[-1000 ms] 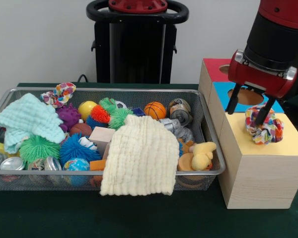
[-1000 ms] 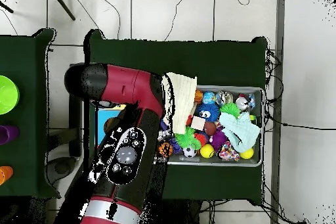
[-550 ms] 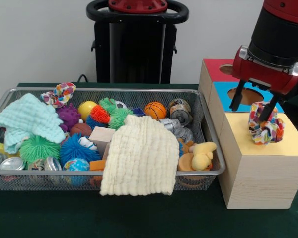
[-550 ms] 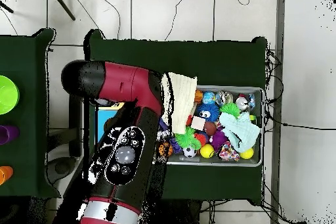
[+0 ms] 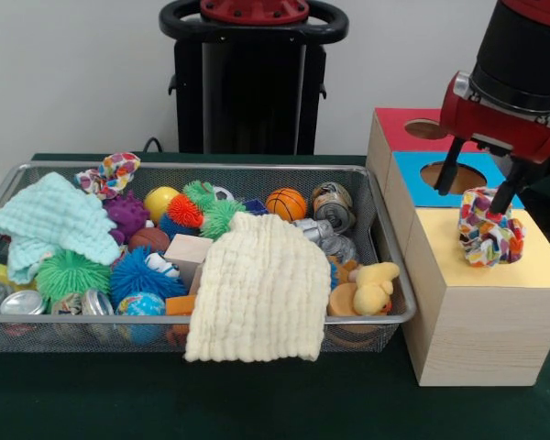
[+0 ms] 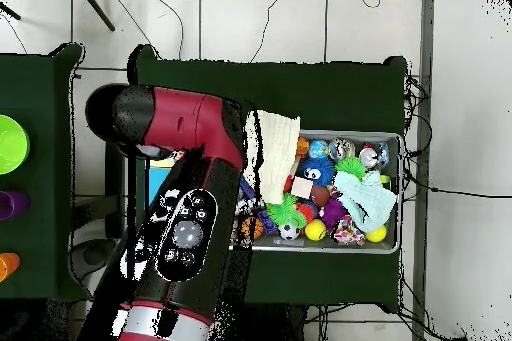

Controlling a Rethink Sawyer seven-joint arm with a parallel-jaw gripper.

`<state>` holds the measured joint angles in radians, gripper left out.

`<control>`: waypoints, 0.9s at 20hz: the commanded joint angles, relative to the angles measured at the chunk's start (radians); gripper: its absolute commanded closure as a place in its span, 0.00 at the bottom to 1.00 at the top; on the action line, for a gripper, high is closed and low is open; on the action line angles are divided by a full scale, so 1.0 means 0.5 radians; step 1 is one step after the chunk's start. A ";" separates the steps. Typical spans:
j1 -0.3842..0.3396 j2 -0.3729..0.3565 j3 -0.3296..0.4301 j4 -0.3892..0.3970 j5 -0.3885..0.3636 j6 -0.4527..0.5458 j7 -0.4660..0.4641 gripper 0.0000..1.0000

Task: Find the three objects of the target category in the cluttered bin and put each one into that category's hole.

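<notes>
A multicoloured fabric scrunchie (image 5: 488, 229) lies on the yellow top of the wooden box (image 5: 532, 268) at the right. My gripper (image 5: 474, 199) hangs just above it, open, with its fingertips clear of the fabric and the top of it between them. A second patterned scrunchie (image 5: 110, 172) rests at the back left corner of the wire bin (image 5: 284, 322). In the overhead view the red arm (image 6: 190, 227) covers the box and the gripper; the scrunchie (image 6: 347, 232) in the bin shows near its lower edge.
Behind the yellow section the box has a blue top with a round hole (image 5: 451, 174) and a red top with a hole (image 5: 426, 129). The bin holds spiky balls, cans, a rubber duck (image 5: 374, 287), a mint cloth (image 5: 50, 225) and a cream cloth (image 5: 259, 289) draped over its front rim.
My gripper has risen and drifted slightly right, still over the scrunchie, which stays on the yellow top. The bin's contents have not moved.
</notes>
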<state>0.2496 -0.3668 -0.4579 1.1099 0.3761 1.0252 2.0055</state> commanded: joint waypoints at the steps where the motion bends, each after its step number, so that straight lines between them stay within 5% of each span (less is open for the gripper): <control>1: -0.067 -0.008 0.050 -0.142 -0.020 0.374 0.470 0.00; 18: -0.088 -0.017 0.020 -0.233 -0.010 0.489 0.461 0.00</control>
<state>0.2402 -0.3672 -0.4869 0.9970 0.3761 1.1520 2.0055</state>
